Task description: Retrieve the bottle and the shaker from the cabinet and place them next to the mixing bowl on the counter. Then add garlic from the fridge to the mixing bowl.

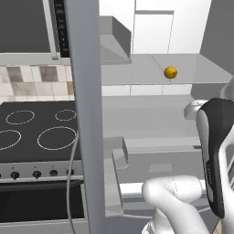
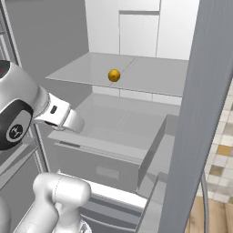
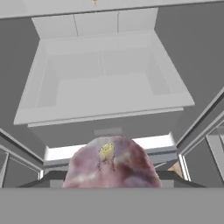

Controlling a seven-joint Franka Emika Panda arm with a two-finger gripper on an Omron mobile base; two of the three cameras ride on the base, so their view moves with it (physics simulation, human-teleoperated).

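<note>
The garlic [image 3: 111, 162], a mottled purple-white bulb with a yellowish tip, sits close to the camera at the bottom of the hand view. My gripper [image 3: 111, 178] is shut on it, and the bulb covers the fingertips. Ahead stands the open fridge [image 1: 183, 64], with pale grey shelves and a closed drawer [image 3: 105, 87] just beyond the garlic. The bottle, shaker, cabinet, mixing bowl and counter are out of view.
A round orange-yellow fruit [image 1: 170, 72] [image 2: 114, 75] lies on the upper fridge shelf. The grey fridge door [image 1: 87, 114] [image 2: 195, 113] stands open edge-on beside the arm. A black cooktop [image 1: 36, 128] lies to the left of the door.
</note>
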